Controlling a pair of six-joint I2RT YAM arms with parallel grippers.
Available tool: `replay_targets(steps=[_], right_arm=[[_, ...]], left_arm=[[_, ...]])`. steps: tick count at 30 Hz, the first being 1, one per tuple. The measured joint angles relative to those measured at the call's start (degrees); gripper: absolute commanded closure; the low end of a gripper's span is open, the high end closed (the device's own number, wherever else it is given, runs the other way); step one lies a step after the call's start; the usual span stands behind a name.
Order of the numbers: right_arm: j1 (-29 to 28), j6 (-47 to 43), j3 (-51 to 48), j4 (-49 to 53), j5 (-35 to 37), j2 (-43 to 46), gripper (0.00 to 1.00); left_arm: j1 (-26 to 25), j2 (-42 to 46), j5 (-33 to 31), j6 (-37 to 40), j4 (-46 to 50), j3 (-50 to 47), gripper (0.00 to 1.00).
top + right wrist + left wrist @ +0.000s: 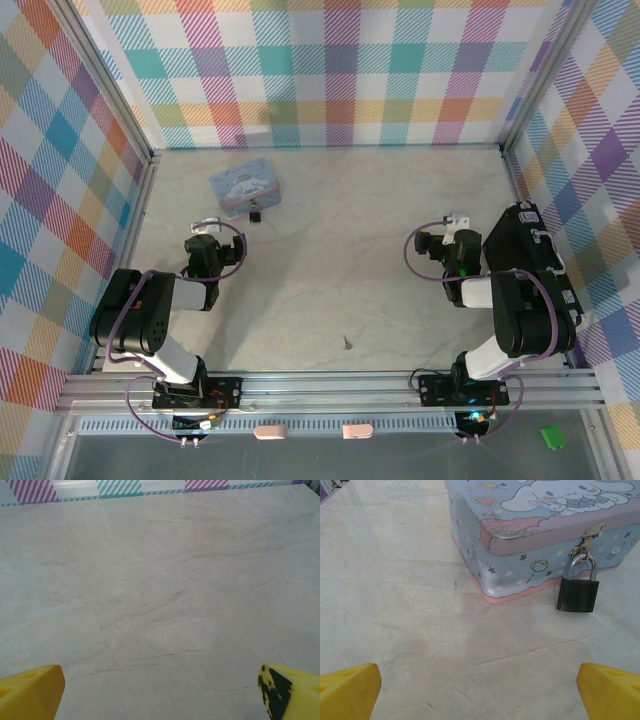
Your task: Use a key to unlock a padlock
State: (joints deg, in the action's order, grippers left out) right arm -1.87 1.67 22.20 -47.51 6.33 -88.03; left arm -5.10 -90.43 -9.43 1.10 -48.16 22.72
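Padlock, small, blackish metal with a thin silvery shackle, hangs closed through the metal hasp of a pale-blue tin box printed with a cartoon rabbit. It sits ahead and to the right of the left end effector, well apart from it.

The left end effector has its yellow fingertips spread wide and holds nothing. The right end effector is likewise spread wide and empty, with bare bench ahead of it.

In the overhead view, the key, a tiny dark-grey metal sliver, lies flat on the bench behind both end effectors, towards the arm bases and roughly midway between the two arms. Nothing touches it.

By the look of it, the task has barely begun. The key has not been picked up, the padlock has not been steadied, and the shackle is shut. Left to do: grasp the key, bring it to the padlock, insert it, and turn it.

The bench is pale, matte, and stone-patterned with fine dark veins. Walls of pastel plaid cloth in pink, teal, yellow, and purple enclose it on three sides, held in a silver metal frame.
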Motion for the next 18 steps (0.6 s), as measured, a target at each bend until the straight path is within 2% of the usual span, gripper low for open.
replay_targets(steps=[13, 18], right_arm=[[0.0, 0.0, 0.0, 0.0, 0.0, 0.0, 0.01], [0.0, -1.1, 0.0, 0.7, -3.1, 0.5, 0.01]], left_arm=[[0.0, 0.0, 0.1, 0.0, 0.0, 0.0, 0.0], [-1.1, 1.0, 0.7, 1.6, -0.5, -0.5, 0.0]])
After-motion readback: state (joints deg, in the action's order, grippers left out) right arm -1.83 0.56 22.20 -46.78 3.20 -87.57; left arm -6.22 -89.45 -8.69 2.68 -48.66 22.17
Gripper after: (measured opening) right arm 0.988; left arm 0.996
